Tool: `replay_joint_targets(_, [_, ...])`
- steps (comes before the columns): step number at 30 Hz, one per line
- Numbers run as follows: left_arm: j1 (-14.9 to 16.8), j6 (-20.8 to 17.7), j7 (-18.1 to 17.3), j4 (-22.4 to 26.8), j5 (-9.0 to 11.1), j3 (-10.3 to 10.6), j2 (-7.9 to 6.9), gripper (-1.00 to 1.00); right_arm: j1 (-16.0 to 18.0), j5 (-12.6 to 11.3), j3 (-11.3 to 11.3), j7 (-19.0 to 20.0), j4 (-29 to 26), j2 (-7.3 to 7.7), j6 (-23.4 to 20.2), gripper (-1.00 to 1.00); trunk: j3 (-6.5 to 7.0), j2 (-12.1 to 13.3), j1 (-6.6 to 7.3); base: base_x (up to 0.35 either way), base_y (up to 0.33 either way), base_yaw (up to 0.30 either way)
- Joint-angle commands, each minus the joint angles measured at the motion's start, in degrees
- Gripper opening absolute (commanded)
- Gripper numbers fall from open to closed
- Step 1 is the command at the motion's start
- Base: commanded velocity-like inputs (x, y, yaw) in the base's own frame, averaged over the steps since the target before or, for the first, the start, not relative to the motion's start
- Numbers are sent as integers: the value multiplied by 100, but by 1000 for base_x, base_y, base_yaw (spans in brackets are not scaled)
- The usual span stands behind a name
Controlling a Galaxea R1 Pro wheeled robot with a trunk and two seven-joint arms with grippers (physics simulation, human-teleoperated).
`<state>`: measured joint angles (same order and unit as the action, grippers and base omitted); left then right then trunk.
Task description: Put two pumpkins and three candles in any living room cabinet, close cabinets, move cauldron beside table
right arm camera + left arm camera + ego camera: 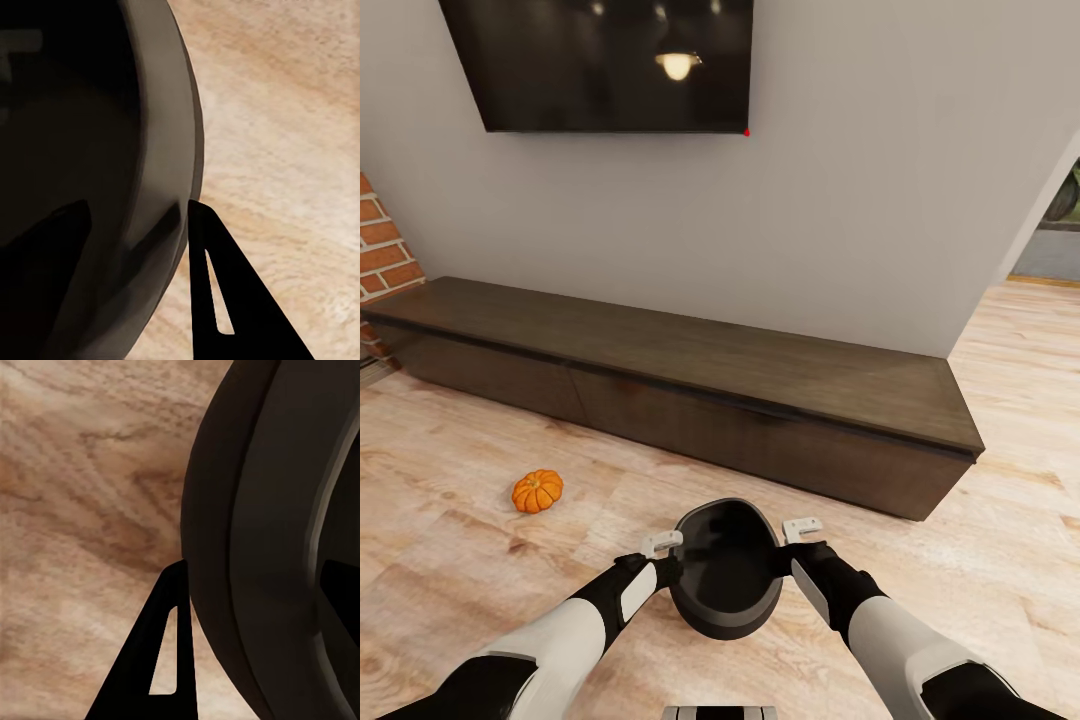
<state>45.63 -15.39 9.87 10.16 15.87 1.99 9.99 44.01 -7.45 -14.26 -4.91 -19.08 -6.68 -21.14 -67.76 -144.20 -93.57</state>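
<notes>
From the head camera I have the cauldron (726, 568) held up between both arms, a dark round pot tipped so its open mouth faces me. My left end effector (664, 556) grips its rim on one side and my right end effector (792, 545) grips the opposite side, each clamped on the pot's wall. Ahead runs the cabinet (690, 390), long, low and dark brown against the grey wall, all drawer fronts flush and shut. One pumpkin (537, 491) sits on the wood floor (450, 560) to my left, in front of the cabinet and well apart from the pot. A dark television (600, 60) hangs on the wall above, and a strip of brick (382, 245) shows at the far left.

On the left wrist camera the cauldron (262, 540) bulks large and dark, one black finger (161, 660) lying against its outer wall, with floor planks (82, 495) behind.

On the right wrist camera I see the cauldron's (82, 172) dark hollow and rim, one black finger (225, 300) pressed along the outside of the rim, over pale floor (285, 127).
</notes>
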Motion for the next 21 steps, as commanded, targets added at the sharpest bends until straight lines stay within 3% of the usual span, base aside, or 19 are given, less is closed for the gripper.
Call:
replay_joint_targets(1, [-1, -34, 41, 12, 22, 30, 0, -100, 2, -18, -49, -54, -8, 5, -36, -100, -5, -2, 1, 0, 0, 0])
replay_joint_targets(12, [-1, -34, 32, 18, 22, 30, 0, -100, 2, -28, -51, -54, -8, 8, -40, -100, -5, -2, 1, 0, 0, 0])
replay_joint_targets(16, [-1, -34, 38, 20, 22, 30, 0, -100, 2, -27, -47, -54, -9, 8, -40, -100, -93, -7, -9, 0, 0, 0])
replay_joint_targets(21, [-1, -36, 41, 21, 22, 30, 0, -100, 2, -24, -45, -54, -9, 8, -40, -100, -93, -7, -9, 0, 0, 0])
